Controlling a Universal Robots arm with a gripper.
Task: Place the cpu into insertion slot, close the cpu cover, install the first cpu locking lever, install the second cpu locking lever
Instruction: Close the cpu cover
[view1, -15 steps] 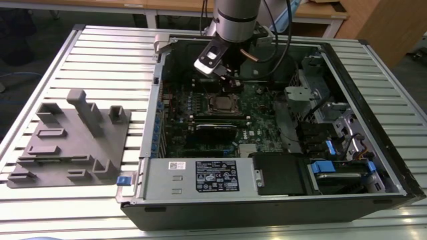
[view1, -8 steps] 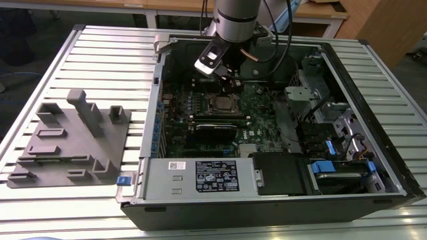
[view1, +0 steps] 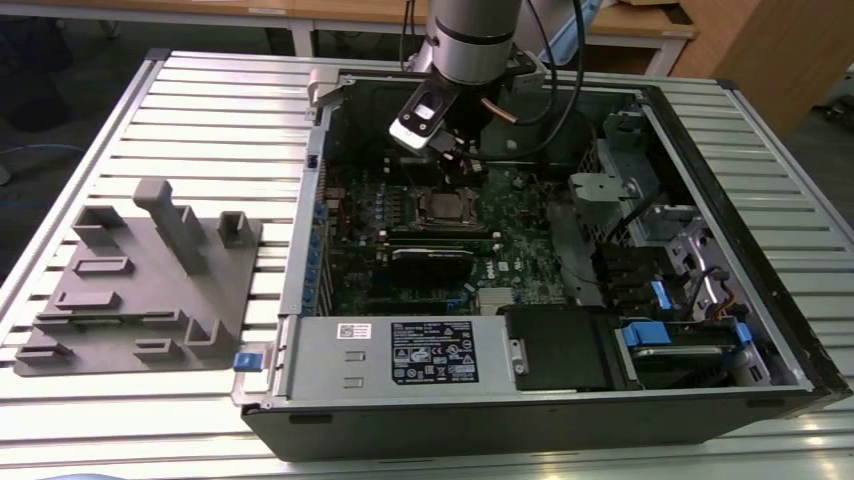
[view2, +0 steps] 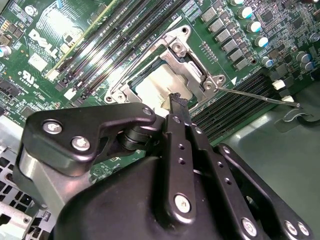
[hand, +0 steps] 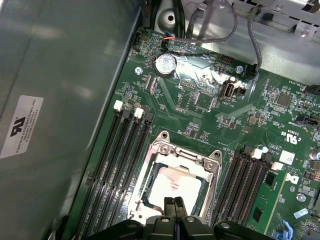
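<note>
The cpu (hand: 170, 184) lies in the insertion slot (view1: 447, 207) on the green board, its pale metal face showing through the window of the cpu cover (hand: 197, 161). The cover lies flat over it. A thin wire locking lever (view2: 260, 95) sticks out sideways from the socket's corner, unlatched. My gripper (hand: 174, 204) hangs just above the socket's edge, its two black fingertips (view2: 178, 101) pressed together with nothing between them. In the exterior view the gripper (view1: 458, 150) sits a little behind the socket.
Black memory slots (hand: 112, 165) flank the socket on both sides. The grey case wall (hand: 55, 90) rises close by. A black card (view1: 430, 265), the power supply (view1: 400, 350) and drive bays (view1: 667, 250) fill the case. A grey fixture (view1: 147, 290) sits outside, at the exterior view's left.
</note>
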